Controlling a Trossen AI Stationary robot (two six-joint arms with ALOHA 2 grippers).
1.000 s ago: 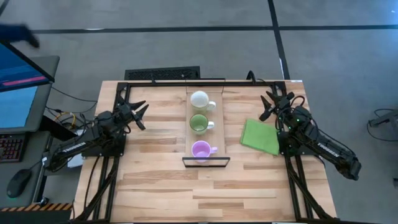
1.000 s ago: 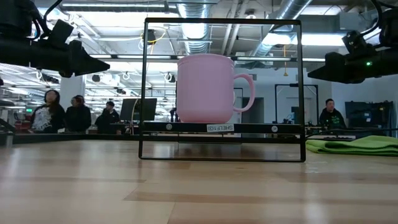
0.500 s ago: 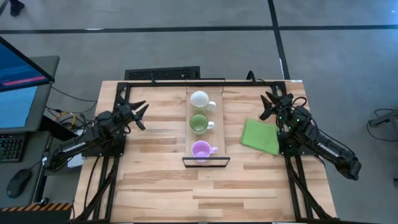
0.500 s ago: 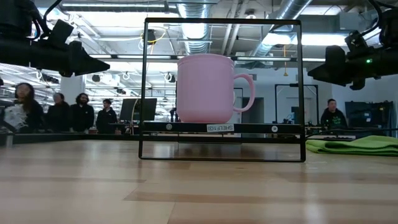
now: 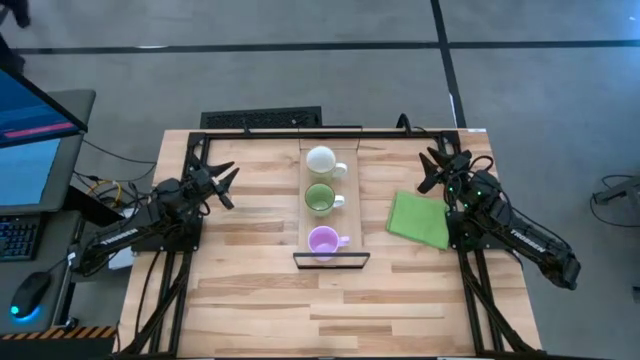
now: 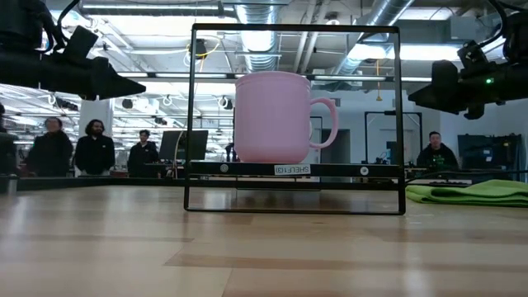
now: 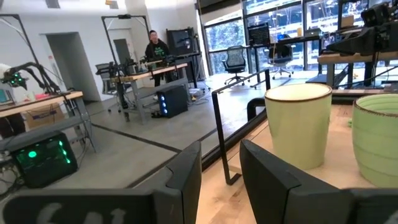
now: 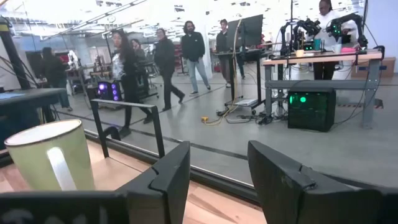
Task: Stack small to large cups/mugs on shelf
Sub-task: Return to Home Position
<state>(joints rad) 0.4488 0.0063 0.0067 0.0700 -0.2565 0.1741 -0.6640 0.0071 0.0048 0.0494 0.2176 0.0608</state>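
Note:
Three mugs stand in a row on the pale wooden shelf [image 5: 301, 212] in the table's middle: the green mug with the white inside [image 5: 321, 160] farthest, the other green mug [image 5: 320, 198] in the middle, the light purple mug [image 5: 322, 241] nearest, beside the dark metal lip [image 5: 331, 259]. The purple mug stands in the middle of the low view [image 6: 272, 117]. My left gripper [image 5: 225, 184] is open and empty, left of the shelf. My right gripper [image 5: 433, 168] is open and empty, right of the shelf. The left wrist view shows the two green mugs [image 7: 377, 137]. The right wrist view shows the green mug with the white inside [image 8: 48, 155].
A flat green cloth [image 5: 419, 219] lies on the table right of the shelf, below my right gripper. A black frame [image 5: 330, 130] runs along the table's far edge. People stand and walk in the room beyond the table [image 8: 165, 59].

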